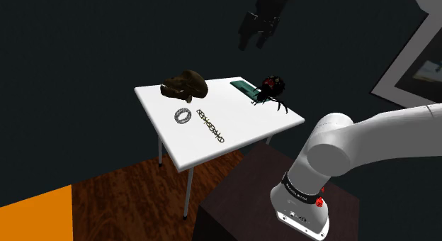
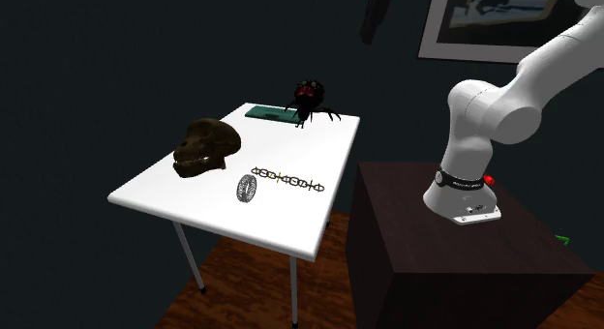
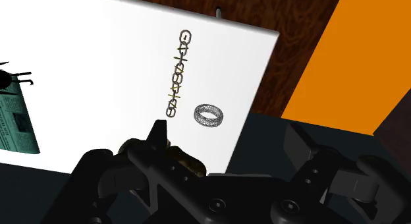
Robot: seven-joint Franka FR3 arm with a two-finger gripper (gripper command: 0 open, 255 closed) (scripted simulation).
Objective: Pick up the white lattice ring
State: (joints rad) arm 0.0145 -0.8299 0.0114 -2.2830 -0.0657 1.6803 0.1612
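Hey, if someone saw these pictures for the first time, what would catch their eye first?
The dark brown skull at the far edge of the white table, and the black, red-marked spider on the corner to the shoulder view's right. The small lattice ring lies near the skull; the black gripper hangs open high above.

The white table carries a dark link chain laid out straight. The pale lattice ring stands on its edge just beside the chain's end nearest the gripper, without touching it. Well apart from the chain on its other side, a teal printed booklet lies with thin black legs next to it. The gripper's black fingers stand apart and clasp nothing, with both fingertips high above the table.
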